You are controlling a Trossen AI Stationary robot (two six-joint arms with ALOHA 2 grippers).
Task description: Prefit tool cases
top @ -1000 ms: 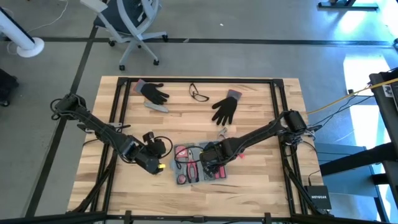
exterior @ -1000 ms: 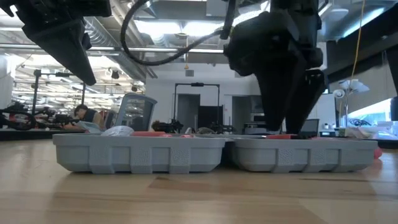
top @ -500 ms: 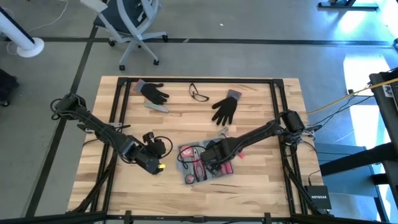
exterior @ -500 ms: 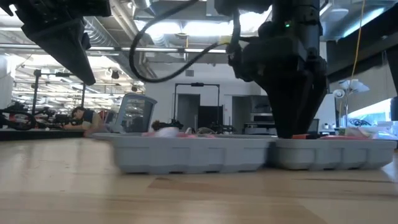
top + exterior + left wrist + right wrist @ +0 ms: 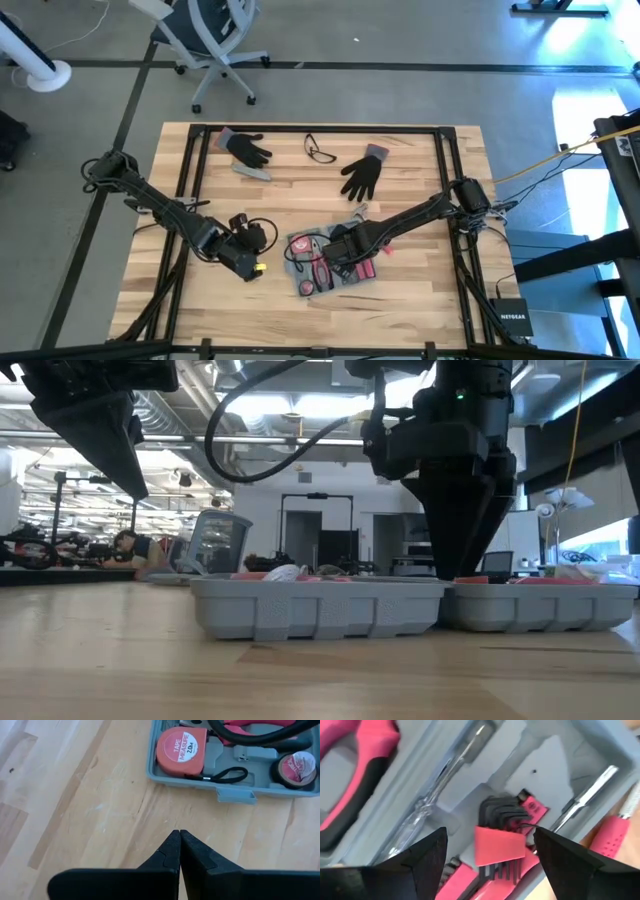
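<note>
A pale wooden table (image 5: 420,290) with a dark frame stands on a grey floor; the low view looks across it into a large lit hall where a seated person (image 5: 128,546) shows far off.

Right gripper (image 5: 338,256): lowered into the open tool case (image 5: 328,262), jaws spread wide. In the right wrist view its two fingers (image 5: 580,865) straddle a set of hex keys in a pink holder (image 5: 507,840) lying in a moulded recess. Just beside the jaws lies a clear-handled screwdriver (image 5: 437,807); further out on that side is a pink and black handle (image 5: 355,765). On the opposite side a metal shaft with a pink grip (image 5: 615,837) rests at the case edge. Whether the fingers touch the case floor cannot be told.

The tool case is blue-grey, lies open and flat on the table directly under the right gripper, and sits skewed to the table edges. Its two halves show side by side in the low view.

Left gripper (image 5: 252,266): held above the bare table, jaws pressed together, holding nothing. The case lies just ahead of its fingertips, apart from them. Nearest to them are the case latch (image 5: 235,795) and, inside the case, an orange tape measure (image 5: 181,751) with a black wrist loop (image 5: 225,774); beside these is a roll of tape (image 5: 295,767).

Well beyond both grippers, toward the far edge, lie two black gloves (image 5: 247,148) (image 5: 362,174) and a pair of glasses (image 5: 319,151)
</note>
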